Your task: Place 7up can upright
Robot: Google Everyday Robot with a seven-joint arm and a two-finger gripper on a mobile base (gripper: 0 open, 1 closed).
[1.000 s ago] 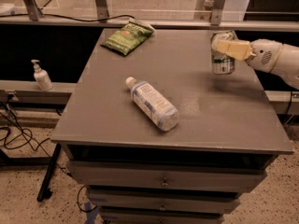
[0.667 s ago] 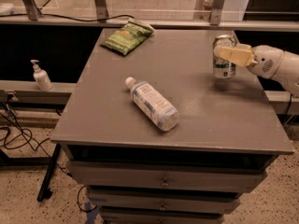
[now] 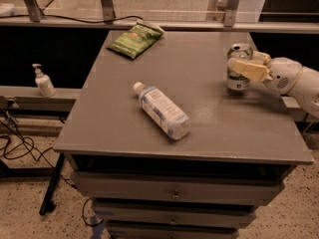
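Lowered since one second earlier: 7up can and gripper together, brought down toward the top of the table at its far right side. Found gripper reaching in from beyond the right edge, on the end of a white arm. Found cream-coloured fingers clenched across the upper half of the can, pressed against its wall, one in front and one behind. Observed can upright in that grasp, lid uppermost, green-and-white label showing below the fingers. Recorded can base at or just above the grey surface; could not confirm contact with it. Placed can directly between the fingers, at the left end of the arm.

Logged clear water bottle lying on its side near the middle of the table, cap pointing to the far left, well apart from the can. Logged flat green snack bag at the far left corner. Noted drawers beneath the top. Noted pump dispenser standing on a ledge to the left, off the table.
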